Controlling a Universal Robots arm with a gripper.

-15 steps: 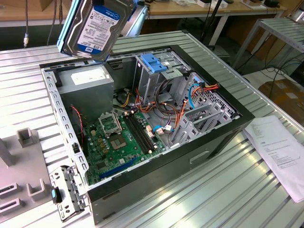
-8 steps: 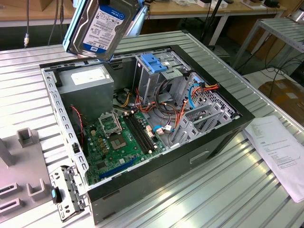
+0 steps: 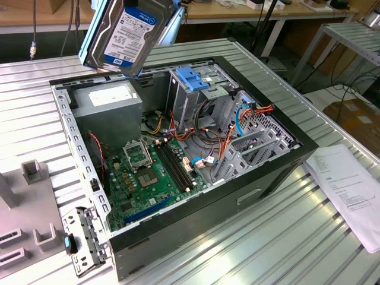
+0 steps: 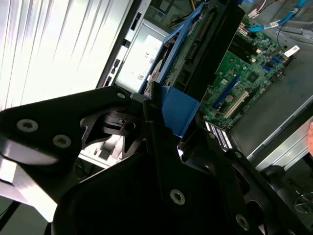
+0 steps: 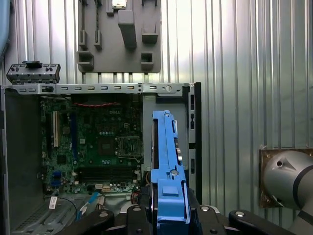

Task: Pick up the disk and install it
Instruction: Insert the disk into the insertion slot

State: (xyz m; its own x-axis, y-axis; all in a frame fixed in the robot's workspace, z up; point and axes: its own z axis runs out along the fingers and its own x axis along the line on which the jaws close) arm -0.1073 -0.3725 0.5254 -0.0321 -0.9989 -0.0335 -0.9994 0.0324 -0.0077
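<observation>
The disk (image 3: 127,32), silver with a white and blue label and light-blue side rails, hangs tilted in the air above the back left corner of the open computer case (image 3: 237,196). In the first wrist view I see the disk (image 5: 166,161) edge-on, over the case's power-supply side. My gripper (image 5: 168,218) is shut on its blue rail end. The second wrist view shows the disk's circuit-board underside (image 4: 195,44) rising from my gripper (image 4: 161,122). The metal drive cage with a blue latch (image 3: 193,80) stands inside the case, to the exterior view's right of the disk.
A grey power-supply box (image 3: 110,104) and the green motherboard (image 3: 148,172) lie in the case, with loose cables (image 3: 214,142) beside the cage. A grey fixture (image 3: 29,219) and the case's hinged-open slot bracket lie at the exterior view's left, a paper sheet (image 3: 350,190) at its right.
</observation>
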